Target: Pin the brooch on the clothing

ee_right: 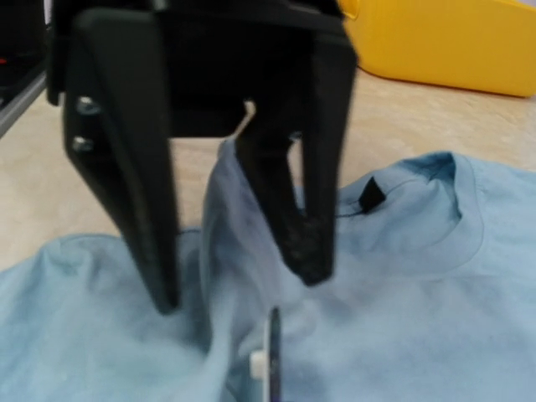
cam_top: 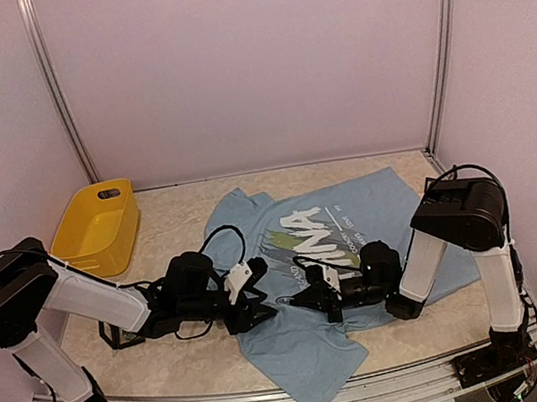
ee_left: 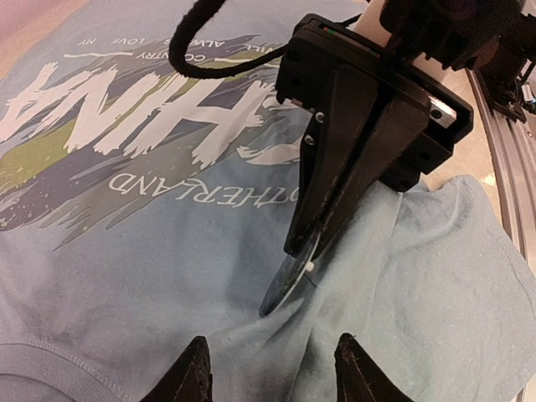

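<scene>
The light blue clothing [cam_top: 307, 357] lies spread on the table, its white lettering [ee_left: 126, 109] facing up. In the left wrist view my right gripper [ee_left: 308, 244] is shut on the brooch [ee_left: 287, 278], a dark round disc seen edge-on with a small white nub, its lower edge resting on the cloth [ee_left: 126, 251]. My left gripper [ee_left: 276, 356] is open, and a raised fold of the shirt runs between its fingertips [ee_left: 195, 368]. The right wrist view shows the left gripper [ee_right: 239, 289] from the front, straddling that fold, with the brooch [ee_right: 273, 360] just before it. Both grippers meet near the shirt's lower left [cam_top: 279, 303].
A yellow bin [cam_top: 98, 226] stands at the back left of the table, and its wall shows in the right wrist view [ee_right: 444, 42]. The shirt's collar and black neck tag [ee_right: 371, 194] lie behind the left gripper. An aluminium rail [ee_left: 507, 167] runs along the near edge.
</scene>
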Action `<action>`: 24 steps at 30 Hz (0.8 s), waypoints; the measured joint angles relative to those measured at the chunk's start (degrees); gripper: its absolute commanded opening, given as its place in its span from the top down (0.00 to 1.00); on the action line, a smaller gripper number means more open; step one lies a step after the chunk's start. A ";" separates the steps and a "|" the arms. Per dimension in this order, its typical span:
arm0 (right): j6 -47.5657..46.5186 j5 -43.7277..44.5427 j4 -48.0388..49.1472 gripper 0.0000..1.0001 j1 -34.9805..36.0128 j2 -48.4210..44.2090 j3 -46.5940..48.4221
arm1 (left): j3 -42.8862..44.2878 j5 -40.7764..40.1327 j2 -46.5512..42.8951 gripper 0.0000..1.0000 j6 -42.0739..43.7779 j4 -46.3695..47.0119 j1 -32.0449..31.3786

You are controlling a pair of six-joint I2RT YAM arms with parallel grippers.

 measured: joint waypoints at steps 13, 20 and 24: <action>1.95 -2.51 -0.02 1.00 -0.35 0.00 1.70 | -1.90 -0.17 -2.56 0.77 1.79 3.02 0.61; 1.92 -3.39 -0.07 1.00 -0.35 0.00 1.77 | 0.09 -0.04 -0.07 0.83 2.32 2.91 0.57; 1.95 -3.54 -0.04 1.00 -0.44 0.00 1.77 | 1.66 0.39 1.53 0.85 2.60 2.21 0.20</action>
